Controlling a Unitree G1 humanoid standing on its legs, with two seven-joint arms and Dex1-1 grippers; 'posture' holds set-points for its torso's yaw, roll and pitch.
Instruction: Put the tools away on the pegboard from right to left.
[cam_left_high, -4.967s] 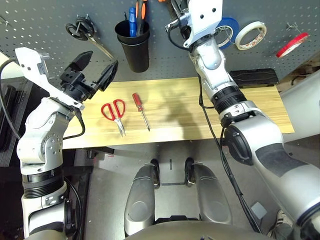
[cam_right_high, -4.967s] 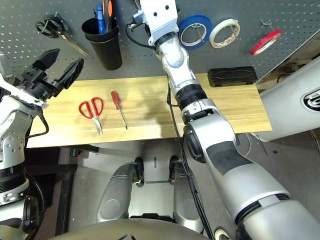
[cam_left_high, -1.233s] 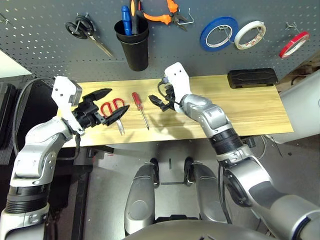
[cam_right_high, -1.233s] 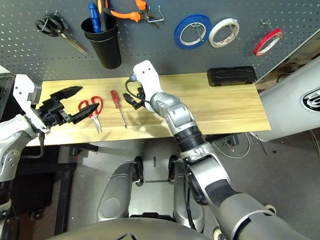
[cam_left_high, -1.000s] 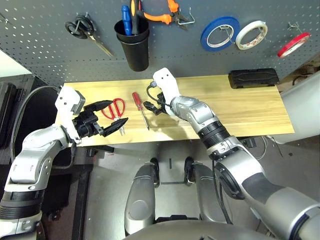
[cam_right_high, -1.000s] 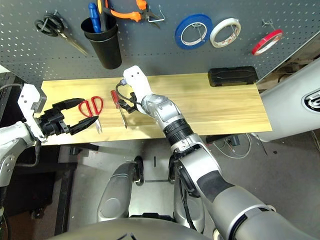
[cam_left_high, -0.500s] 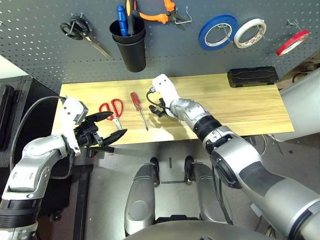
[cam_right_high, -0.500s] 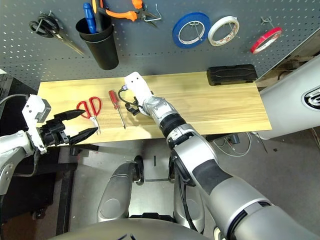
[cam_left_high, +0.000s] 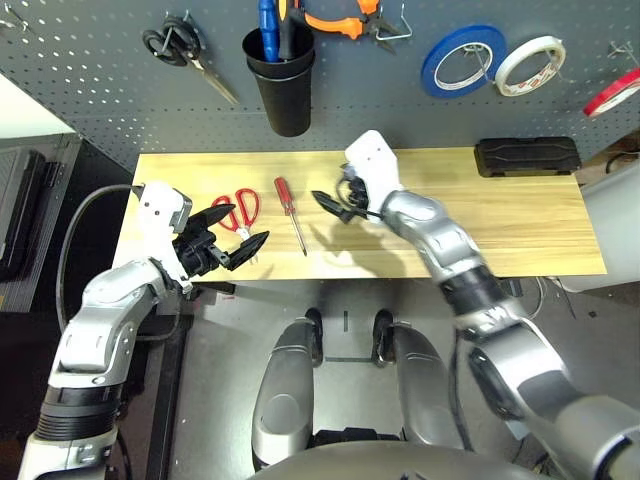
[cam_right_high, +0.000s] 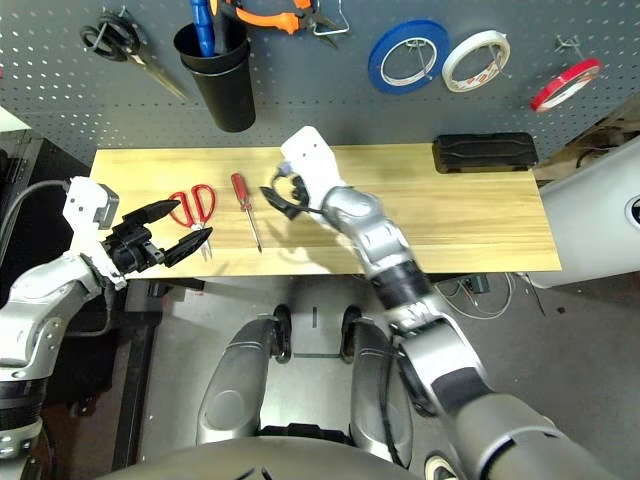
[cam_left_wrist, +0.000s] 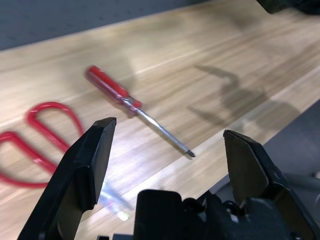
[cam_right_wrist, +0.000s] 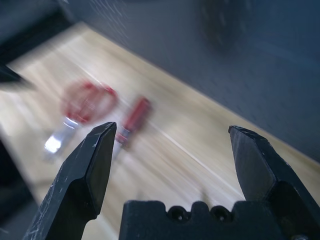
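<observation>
Red scissors (cam_left_high: 237, 211) and screwdriver (cam_left_high: 291, 213) side by side on the wooden table (cam_left_high: 520, 225), left gripper (cam_left_high: 238, 231) spread empty over scissors' blades, right gripper (cam_left_high: 331, 203) spread empty beside screwdriver, pliers (cam_left_high: 345, 20), cup (cam_left_high: 283, 88), tape rolls (cam_left_high: 463, 61) on pegboard (cam_left_high: 100, 90) behind.

- No text, label, brand, number or sign can be read anywhere in these views.
- The pegboard (cam_left_high: 100, 80), the tape rolls hung on it, the tools and the wooden worktop (cam_left_high: 500, 220) carry no legible markings.

free: bare table (cam_left_high: 480, 225) right of screwdriver (cam_left_high: 289, 211) | obstacle: scissors (cam_left_high: 240, 211) left
</observation>
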